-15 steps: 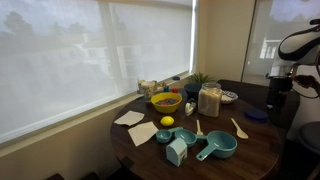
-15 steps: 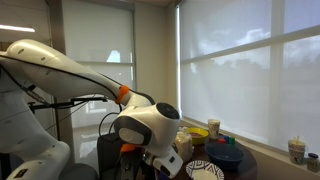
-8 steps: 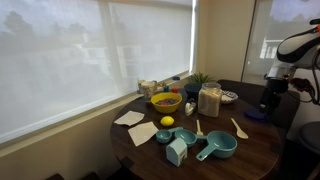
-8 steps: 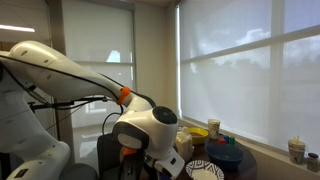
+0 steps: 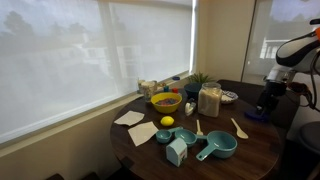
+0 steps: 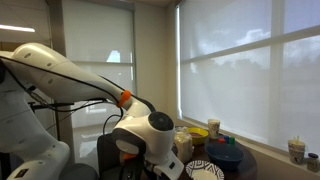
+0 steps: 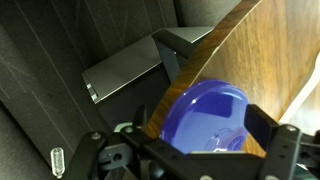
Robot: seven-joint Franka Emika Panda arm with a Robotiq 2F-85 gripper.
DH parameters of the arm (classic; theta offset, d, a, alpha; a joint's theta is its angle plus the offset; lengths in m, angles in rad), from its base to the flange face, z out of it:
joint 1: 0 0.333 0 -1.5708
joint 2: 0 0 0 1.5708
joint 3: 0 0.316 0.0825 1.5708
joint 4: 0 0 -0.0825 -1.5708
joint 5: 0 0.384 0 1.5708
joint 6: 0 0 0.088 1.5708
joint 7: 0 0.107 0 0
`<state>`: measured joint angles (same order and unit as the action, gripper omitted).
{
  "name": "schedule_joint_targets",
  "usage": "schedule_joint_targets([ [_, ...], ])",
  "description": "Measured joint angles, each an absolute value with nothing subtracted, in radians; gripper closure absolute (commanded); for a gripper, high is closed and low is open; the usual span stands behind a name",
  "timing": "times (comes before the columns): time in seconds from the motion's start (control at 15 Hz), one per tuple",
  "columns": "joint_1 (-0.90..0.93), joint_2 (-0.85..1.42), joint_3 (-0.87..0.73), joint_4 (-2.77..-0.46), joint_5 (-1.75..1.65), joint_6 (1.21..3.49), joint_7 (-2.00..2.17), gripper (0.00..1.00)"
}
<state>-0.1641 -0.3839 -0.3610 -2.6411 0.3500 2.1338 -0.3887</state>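
My gripper (image 7: 205, 128) hangs over a round blue lid (image 7: 203, 113) that lies on the brown wooden table (image 7: 270, 50) near its edge. The jaws stand apart, one dark finger (image 7: 267, 128) at the lid's right and the other at its left, with nothing held between them. In an exterior view the gripper (image 5: 268, 100) is at the table's far right side, just above the blue lid (image 5: 255, 116). In an exterior view the arm's wrist (image 6: 150, 135) fills the front and hides the gripper.
On the round table stand a yellow bowl (image 5: 166, 101), a lemon (image 5: 167, 121), a glass jar (image 5: 210, 100), teal measuring cups (image 5: 215, 148), a wooden spoon (image 5: 240, 127) and paper napkins (image 5: 130, 118). A patterned plate (image 6: 205, 170) lies by the arm. A dark chair (image 7: 120, 75) is beside the table.
The arm has sunk a little toward the table's edge and the blue lid. The things on the table have not moved.
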Motion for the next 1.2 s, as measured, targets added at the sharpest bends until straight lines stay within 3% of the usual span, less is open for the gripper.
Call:
schedule_joint_targets([
  [1.2,-0.186,-0.354,-0.364,-2.637,0.356,2.134,-0.379,0.00],
])
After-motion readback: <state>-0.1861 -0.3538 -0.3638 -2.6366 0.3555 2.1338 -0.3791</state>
